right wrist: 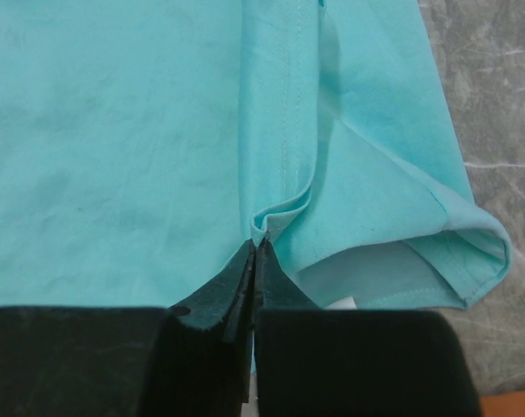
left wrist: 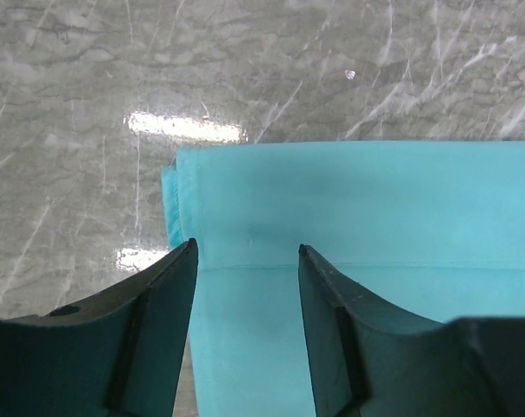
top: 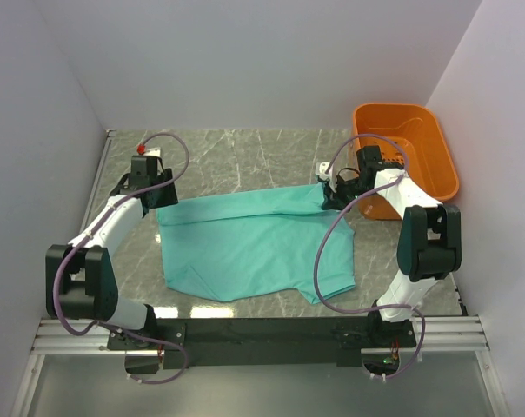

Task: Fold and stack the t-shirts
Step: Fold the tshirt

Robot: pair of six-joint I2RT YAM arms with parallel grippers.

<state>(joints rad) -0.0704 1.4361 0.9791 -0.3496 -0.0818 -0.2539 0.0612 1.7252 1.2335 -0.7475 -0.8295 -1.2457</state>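
Cloth lies spread across the middle of the marble counter [top: 236, 152]: the teal t-shirt [top: 245, 248] sits between the two arms, and a band along its far edge looks turned over on itself. Each arm reaches to one far corner, presumably so the edge can be lifted evenly from both ends and carried over as a fold.

The right jaws are closed on a pinched ridge of fabric beside the short sleeve [right wrist: 436, 226]. The ridge rises into the tips, so that corner seems secured. The left jaws stand open, one on each side of the doubled edge at the shirt's left far corner [left wrist: 180, 165], low over the cloth but holding nothing. My reading is that the left side has yet to close before any lift makes sense; pulling from the right alone would likely drag the shirt askew.

The orange basket [top: 443, 156] stands at the far right, close behind the right arm.
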